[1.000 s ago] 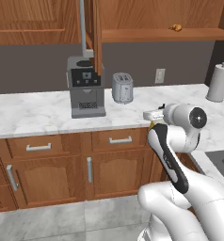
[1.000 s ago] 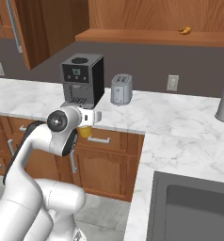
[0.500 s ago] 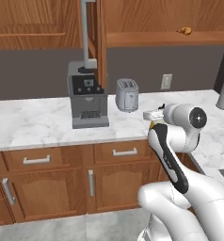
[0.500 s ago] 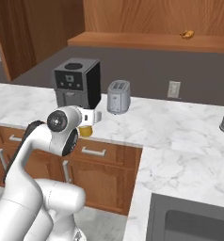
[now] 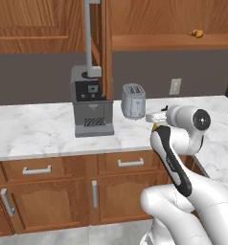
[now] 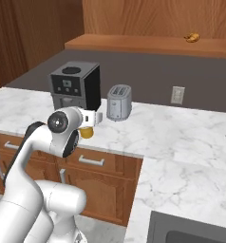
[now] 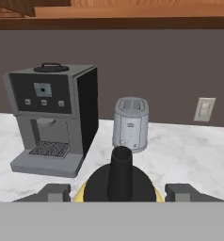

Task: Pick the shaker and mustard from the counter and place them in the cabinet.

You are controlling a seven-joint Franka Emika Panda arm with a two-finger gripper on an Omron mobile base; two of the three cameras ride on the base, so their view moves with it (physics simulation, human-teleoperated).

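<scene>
Yellow mustard (image 7: 118, 181) body cropped | fingers (image 7: 55, 192) grip it | label unseen

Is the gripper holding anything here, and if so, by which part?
Yes: the mustard, its body between the fingers, nozzle pointing up.

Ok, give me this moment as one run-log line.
end effector: shut on mustard, nozzle pointing up | facing: toaster, coffee machine on counter | cabinet: door open | mustard: not yet shelved
</scene>
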